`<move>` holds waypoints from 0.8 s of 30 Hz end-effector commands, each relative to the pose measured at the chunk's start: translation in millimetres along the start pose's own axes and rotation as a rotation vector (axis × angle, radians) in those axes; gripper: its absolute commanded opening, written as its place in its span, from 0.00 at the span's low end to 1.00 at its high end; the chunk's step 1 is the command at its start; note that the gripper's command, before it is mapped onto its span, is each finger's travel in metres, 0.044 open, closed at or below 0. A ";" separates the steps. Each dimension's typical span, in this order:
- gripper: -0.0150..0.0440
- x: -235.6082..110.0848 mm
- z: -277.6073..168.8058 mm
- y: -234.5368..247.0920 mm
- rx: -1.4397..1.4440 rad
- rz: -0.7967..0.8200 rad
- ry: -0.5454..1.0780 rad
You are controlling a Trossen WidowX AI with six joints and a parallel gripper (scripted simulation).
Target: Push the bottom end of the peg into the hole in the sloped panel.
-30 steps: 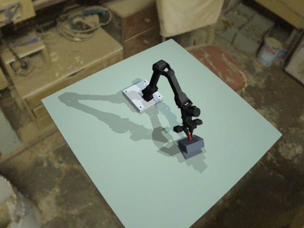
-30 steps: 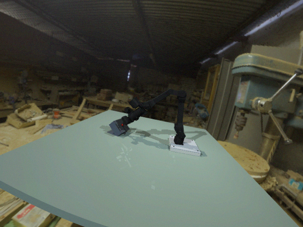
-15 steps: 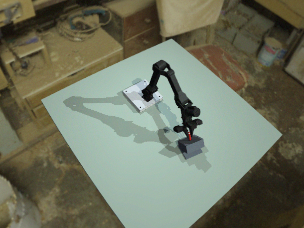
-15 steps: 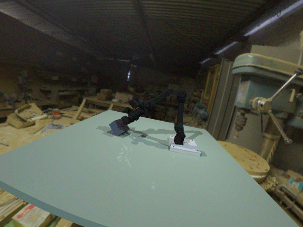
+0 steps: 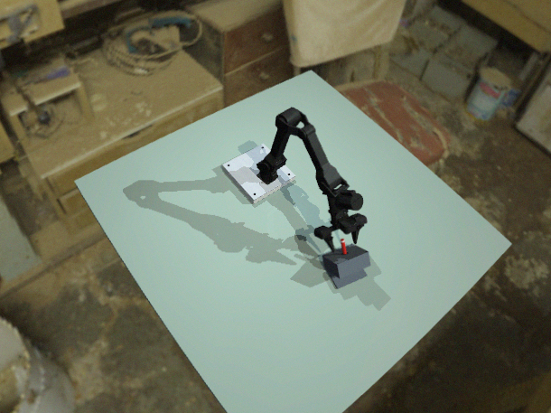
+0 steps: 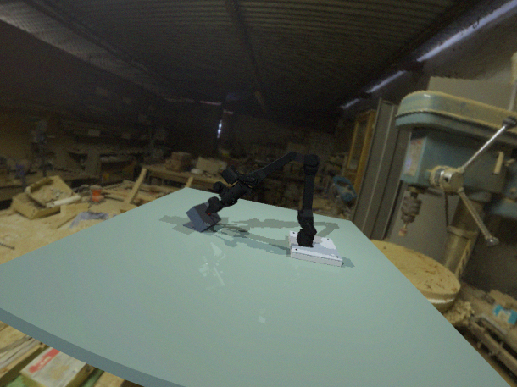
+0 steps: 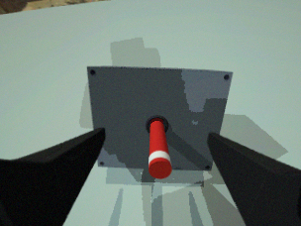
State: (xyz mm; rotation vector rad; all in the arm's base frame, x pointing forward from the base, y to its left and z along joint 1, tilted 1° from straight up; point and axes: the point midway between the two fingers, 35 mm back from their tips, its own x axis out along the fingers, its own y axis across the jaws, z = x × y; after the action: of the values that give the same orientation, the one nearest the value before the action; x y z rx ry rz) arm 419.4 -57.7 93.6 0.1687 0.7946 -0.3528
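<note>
My fingers stand wide apart, gripping nothing, one on each side of the red peg (image 7: 158, 149), which sits in the hole of the sloped panel (image 7: 124, 105), its long axis pointing back between them.

The setting was a woodworking workshop. A drill press (image 6: 448, 146) with a long feed handle stood at the right of the exterior view, beside a round wooden slab (image 6: 425, 271) strewn with shavings. Far benches (image 6: 180, 169) carried tools and offcuts, and loose boards (image 6: 42, 197) lay at the left under a ribbed metal roof (image 6: 215, 30). Seen from above, a dusty workbench (image 5: 137, 96) held a coil of rope (image 5: 137, 50); a wooden drawer cabinet (image 5: 243, 41) stood next to it, and a paint bucket (image 5: 489, 93) rested on the stained, sawdust-covered floor (image 5: 459, 330) at the far right.
</note>
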 end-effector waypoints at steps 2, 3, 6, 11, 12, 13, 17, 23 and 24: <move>1.00 -6.3 0.4 0.1 0.001 -0.002 0.001; 1.00 -7.8 0.6 0.2 0.001 -0.002 0.001; 1.00 -12.1 1.1 0.4 0.000 -0.001 0.001; 1.00 -19.3 1.9 0.9 0.000 -0.001 0.001; 1.00 -20.8 2.0 1.0 -0.001 0.000 0.001; 1.00 -22.2 2.2 1.1 -0.001 0.000 0.001; 1.00 -28.1 2.7 1.4 -0.001 0.000 0.001; 1.00 -36.8 3.5 1.8 -0.002 0.001 0.001; 1.00 -38.3 3.6 1.9 -0.003 0.001 0.001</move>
State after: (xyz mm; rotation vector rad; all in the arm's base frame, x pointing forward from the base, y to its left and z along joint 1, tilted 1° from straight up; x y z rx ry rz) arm 400.5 -48.1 121.2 0.1637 0.7951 -0.3449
